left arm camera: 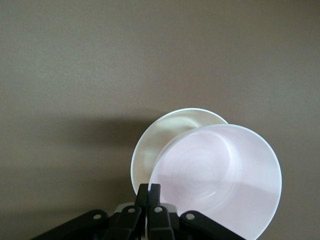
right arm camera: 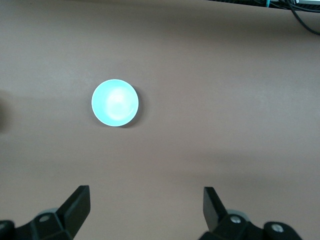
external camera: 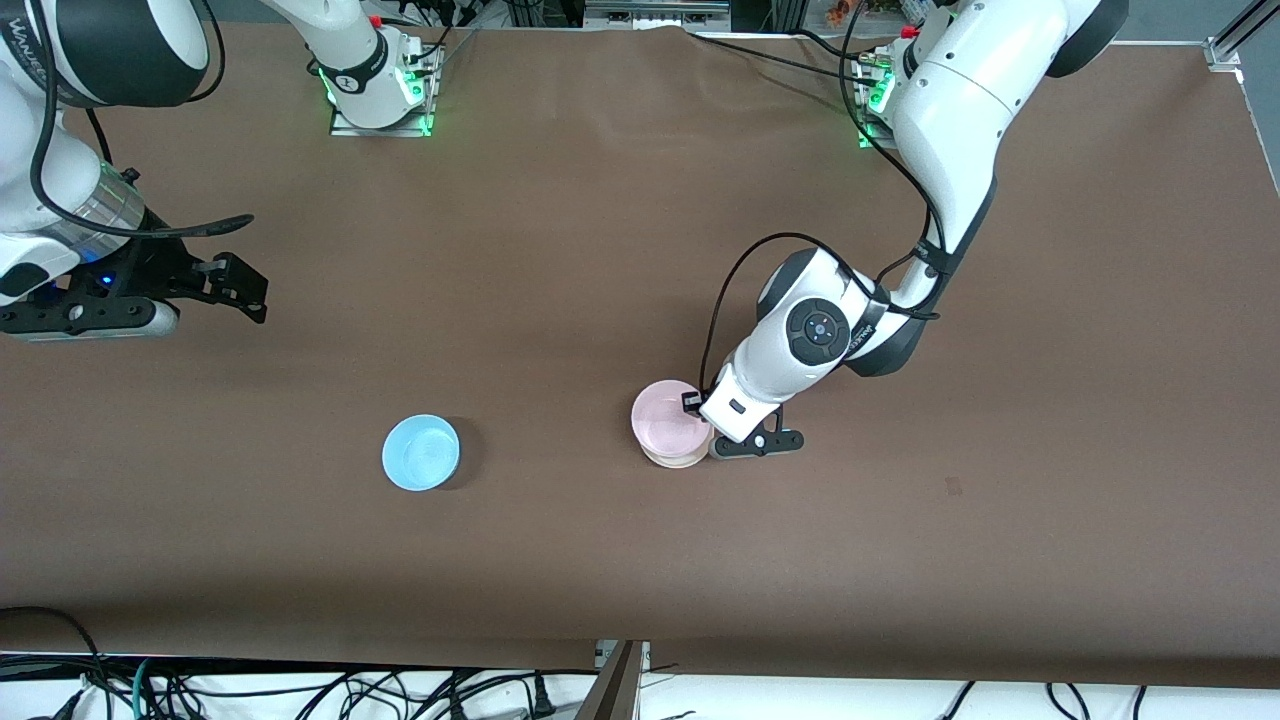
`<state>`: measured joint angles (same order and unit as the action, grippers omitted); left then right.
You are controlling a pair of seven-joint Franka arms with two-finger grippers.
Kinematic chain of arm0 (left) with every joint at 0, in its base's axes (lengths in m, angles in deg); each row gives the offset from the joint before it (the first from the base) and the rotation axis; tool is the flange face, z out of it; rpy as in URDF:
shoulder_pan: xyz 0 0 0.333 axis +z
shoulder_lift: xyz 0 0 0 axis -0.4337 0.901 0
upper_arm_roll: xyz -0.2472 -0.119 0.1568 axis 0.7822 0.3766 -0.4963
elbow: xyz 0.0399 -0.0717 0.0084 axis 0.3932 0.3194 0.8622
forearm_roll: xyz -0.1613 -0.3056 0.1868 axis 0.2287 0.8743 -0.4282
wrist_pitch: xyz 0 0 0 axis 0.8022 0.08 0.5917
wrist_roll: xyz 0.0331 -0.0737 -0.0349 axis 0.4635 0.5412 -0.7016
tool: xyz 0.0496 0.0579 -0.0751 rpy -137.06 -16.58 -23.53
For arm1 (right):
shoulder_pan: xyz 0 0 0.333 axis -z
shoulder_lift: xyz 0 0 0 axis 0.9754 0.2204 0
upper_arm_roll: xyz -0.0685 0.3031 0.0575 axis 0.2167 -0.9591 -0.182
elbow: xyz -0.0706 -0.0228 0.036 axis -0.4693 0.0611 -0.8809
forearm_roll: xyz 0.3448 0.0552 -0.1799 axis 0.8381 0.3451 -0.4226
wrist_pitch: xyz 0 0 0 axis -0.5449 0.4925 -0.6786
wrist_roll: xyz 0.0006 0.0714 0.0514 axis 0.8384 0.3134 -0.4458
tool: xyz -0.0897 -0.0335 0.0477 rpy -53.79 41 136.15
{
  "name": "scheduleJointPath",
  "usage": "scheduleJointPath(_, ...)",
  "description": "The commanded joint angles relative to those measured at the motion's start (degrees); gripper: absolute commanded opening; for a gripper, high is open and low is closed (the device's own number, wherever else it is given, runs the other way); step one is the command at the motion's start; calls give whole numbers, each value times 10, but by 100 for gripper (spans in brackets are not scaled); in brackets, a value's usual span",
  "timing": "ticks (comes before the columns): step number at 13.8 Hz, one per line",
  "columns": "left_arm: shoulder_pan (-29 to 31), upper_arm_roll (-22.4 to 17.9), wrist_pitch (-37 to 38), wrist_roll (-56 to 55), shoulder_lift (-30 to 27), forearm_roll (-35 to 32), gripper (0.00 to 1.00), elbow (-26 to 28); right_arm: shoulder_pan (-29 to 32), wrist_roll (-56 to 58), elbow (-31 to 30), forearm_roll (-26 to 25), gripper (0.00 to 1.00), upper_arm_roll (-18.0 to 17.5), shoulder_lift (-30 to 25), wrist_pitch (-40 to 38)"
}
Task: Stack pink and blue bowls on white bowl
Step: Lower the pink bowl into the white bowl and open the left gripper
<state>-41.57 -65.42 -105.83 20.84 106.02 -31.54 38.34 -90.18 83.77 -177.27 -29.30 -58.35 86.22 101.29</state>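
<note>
- Brown paper covers the table (external camera: 600, 230), with both arm bases along its upper edge in the front view and loose cables below its lower edge.
- Right gripper (external camera: 240, 290) hangs over the bare table at the right arm's end, its two fingers (right arm camera: 75, 207) spread wide and holding nothing; this arm waits.
- Blue bowl (external camera: 421, 453) sits upright and alone on the table, nearer the front camera than the right gripper and well apart from the other bowls, toward the right arm's end of the table.
- Pink bowl (external camera: 668, 422) is held tilted over the white bowl (left arm camera: 160, 137), overlapping it off-centre rather than nested squarely; only a sliver of white rim shows beneath it in the front view.
- Left gripper (left arm camera: 148, 192) is pinched on the pink bowl's rim, at the side toward the left arm's end.
</note>
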Motion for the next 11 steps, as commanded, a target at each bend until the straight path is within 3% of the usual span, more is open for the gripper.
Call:
scheduleJointPath(1,-1,-5,0,-1,6,-16,0,-13,2,3,5,-2,100,-2,0,1)
scheduleJointPath(11,-3,-13,-1,-1,17,-18,0,-13,-1,2,5,-9,100,-3,0,1)
